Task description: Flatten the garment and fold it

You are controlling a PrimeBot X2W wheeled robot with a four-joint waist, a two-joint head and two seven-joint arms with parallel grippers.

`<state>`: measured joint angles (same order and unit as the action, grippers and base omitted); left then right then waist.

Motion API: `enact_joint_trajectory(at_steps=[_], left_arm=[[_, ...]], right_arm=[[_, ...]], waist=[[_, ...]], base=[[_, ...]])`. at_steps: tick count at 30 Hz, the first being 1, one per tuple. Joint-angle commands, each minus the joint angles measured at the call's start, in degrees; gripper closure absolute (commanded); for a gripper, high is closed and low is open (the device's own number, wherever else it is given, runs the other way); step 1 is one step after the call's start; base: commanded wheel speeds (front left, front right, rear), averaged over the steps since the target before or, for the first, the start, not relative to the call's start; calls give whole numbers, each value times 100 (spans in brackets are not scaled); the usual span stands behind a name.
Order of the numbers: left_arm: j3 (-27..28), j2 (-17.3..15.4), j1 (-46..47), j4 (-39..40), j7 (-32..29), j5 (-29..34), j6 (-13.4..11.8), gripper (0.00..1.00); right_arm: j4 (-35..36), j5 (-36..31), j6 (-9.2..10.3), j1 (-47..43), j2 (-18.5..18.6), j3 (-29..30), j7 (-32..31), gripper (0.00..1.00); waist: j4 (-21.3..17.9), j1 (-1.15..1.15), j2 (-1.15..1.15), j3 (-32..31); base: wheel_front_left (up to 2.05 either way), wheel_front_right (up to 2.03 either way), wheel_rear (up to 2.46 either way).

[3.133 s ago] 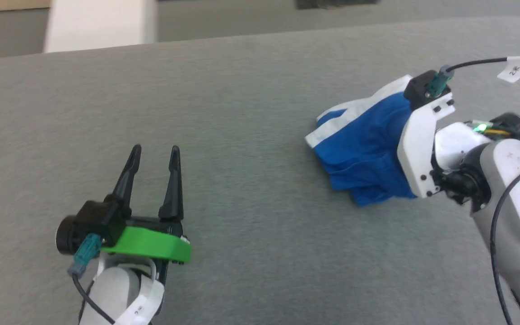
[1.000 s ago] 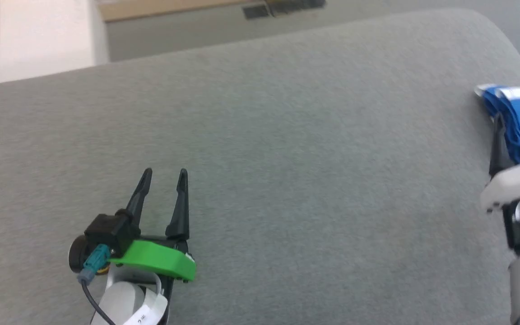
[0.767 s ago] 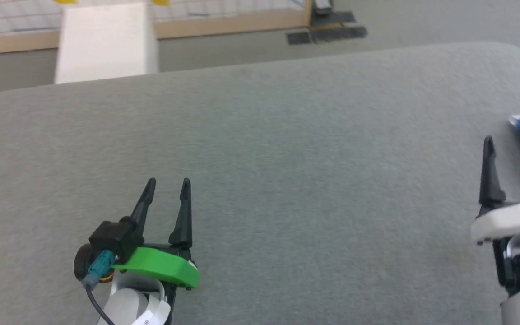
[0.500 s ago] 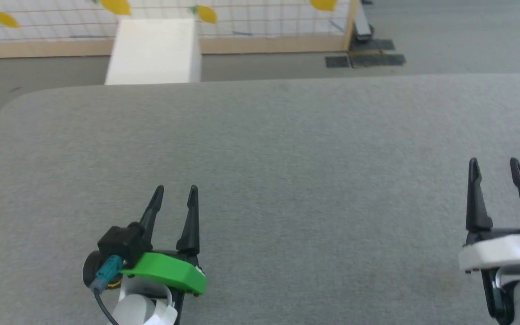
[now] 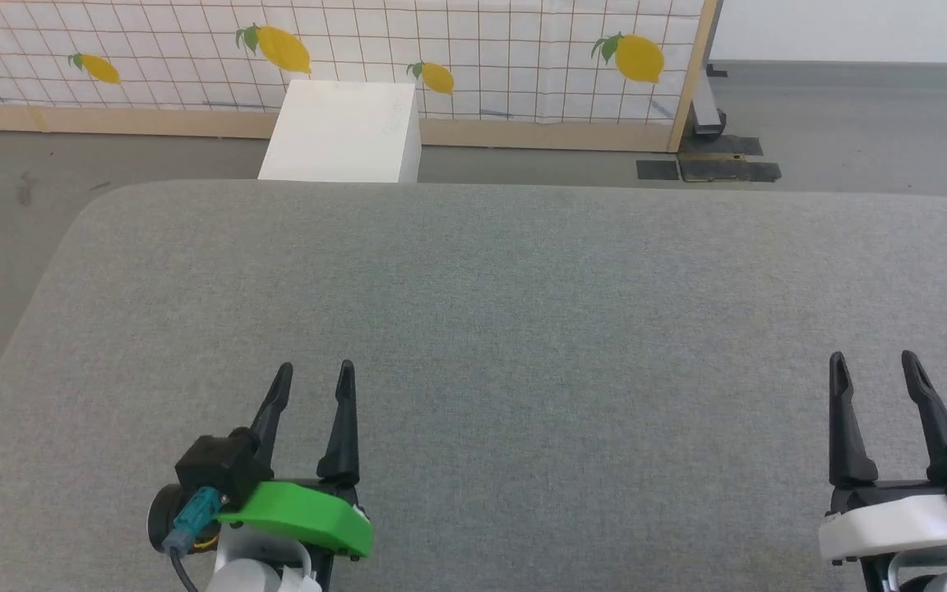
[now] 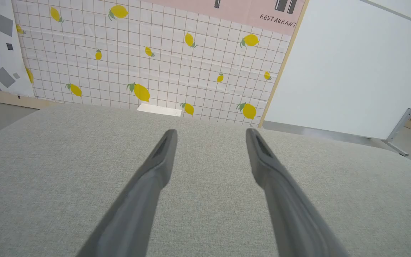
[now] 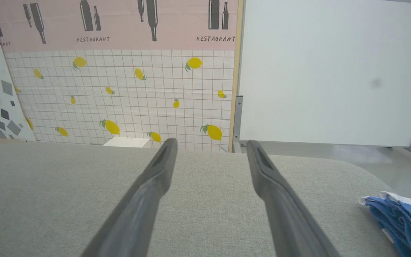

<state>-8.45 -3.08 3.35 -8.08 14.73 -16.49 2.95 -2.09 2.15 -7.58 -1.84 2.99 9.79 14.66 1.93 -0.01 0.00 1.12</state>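
Garment point(image 7: 401, 217) folded at right edge of grey table point(image 5: 523, 271).
Left gripper point(image 5: 311, 374), right gripper point(image 5: 875, 366) over table, fingers spread, empty.

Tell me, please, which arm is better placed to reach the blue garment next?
Probably the right: the garment lies close beside the open right end effector in its wrist view, while the open left end effector sits across the grey surface, farther away.
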Motion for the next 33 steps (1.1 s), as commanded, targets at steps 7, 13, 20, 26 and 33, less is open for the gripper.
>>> enact_joint_trajectory(at_steps=[7,13,20,26,33], left_arm=[[23,20,-124,65,27,-23,-53,0],[1,20,-124,28,27,-14,-44,0],[-8,20,-131,-30,27,-25,-45,0],[4,-1,-63,-51,-8,6,-24,100],[1,-2,-63,-52,-6,4,-24,100]], right_arm=[[28,112,9,-135,-11,-69,33,0],[44,157,9,-170,-11,-58,33,0],[52,204,9,-209,-11,-65,33,0],[23,152,0,-163,1,-70,-8,100],[21,152,0,-164,1,-68,-6,100]], waist=[[-30,1,0,-11],[-15,1,0,-12],[9,1,0,-36],[8,1,0,-47],[8,1,0,-47]], base=[[0,0,0],[0,0,0],[0,0,0],[0,0,0],[0,0,0]])
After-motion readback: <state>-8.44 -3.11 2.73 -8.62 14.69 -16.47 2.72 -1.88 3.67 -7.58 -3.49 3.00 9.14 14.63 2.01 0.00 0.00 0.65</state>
